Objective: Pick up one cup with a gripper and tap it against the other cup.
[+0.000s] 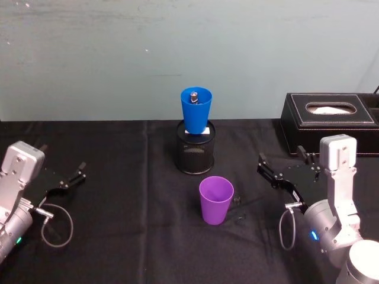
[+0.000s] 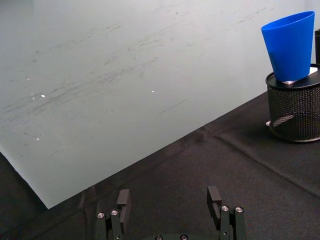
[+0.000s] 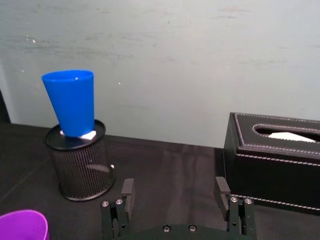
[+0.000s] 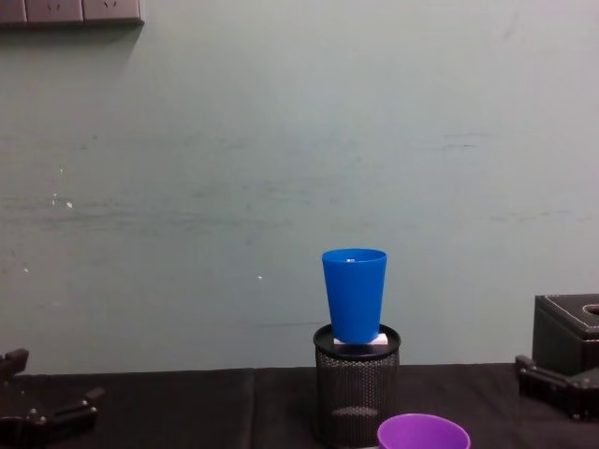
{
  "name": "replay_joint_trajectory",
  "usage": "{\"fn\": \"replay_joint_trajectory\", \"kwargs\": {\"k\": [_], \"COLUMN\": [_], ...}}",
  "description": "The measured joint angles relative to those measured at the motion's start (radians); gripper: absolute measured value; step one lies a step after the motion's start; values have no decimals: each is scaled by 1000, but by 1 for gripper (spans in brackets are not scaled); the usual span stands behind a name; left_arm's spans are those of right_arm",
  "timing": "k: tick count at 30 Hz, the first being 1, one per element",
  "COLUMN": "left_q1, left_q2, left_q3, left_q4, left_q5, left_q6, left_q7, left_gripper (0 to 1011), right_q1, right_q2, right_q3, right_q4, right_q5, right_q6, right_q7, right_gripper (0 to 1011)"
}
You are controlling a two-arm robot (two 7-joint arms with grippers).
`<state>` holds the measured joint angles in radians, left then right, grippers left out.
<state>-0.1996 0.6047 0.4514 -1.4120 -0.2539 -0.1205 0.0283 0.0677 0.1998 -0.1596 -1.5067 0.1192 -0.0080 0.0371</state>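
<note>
The purple cup (image 1: 215, 200) stands upright on the black cloth at the table's middle, near me; its rim also shows in the right wrist view (image 3: 22, 225) and chest view (image 4: 423, 433). The blue cup (image 1: 196, 110) sits upright on a white block atop the black mesh pen holder (image 1: 195, 151), behind the purple cup. My left gripper (image 1: 76, 173) rests open at the left, far from both cups, its jaws (image 2: 169, 200) spread over bare cloth. My right gripper (image 1: 281, 156) is open at the right of the purple cup, with nothing between its fingers (image 3: 128, 191).
A black leather tissue box (image 1: 328, 121) stands at the back right, just behind my right gripper. A pale green wall (image 4: 281, 168) closes off the table's far edge. Bare black cloth (image 1: 118, 177) lies between the left gripper and the cups.
</note>
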Motion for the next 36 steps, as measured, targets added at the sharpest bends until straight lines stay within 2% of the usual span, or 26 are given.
{"fn": "replay_joint_trajectory", "kwargs": {"k": [36], "left_q1": [0], "left_q2": [0], "left_q3": [0], "left_q4": [0], "left_q5": [0], "left_q6": [0], "left_q7": [0], "left_gripper": [1000], "right_q1": [1], "right_q2": [1], "right_q3": [-1], "right_q4": [-2], "right_q5": [1], "right_q6": [-2], "right_q7": [4], "right_gripper": [1002]}}
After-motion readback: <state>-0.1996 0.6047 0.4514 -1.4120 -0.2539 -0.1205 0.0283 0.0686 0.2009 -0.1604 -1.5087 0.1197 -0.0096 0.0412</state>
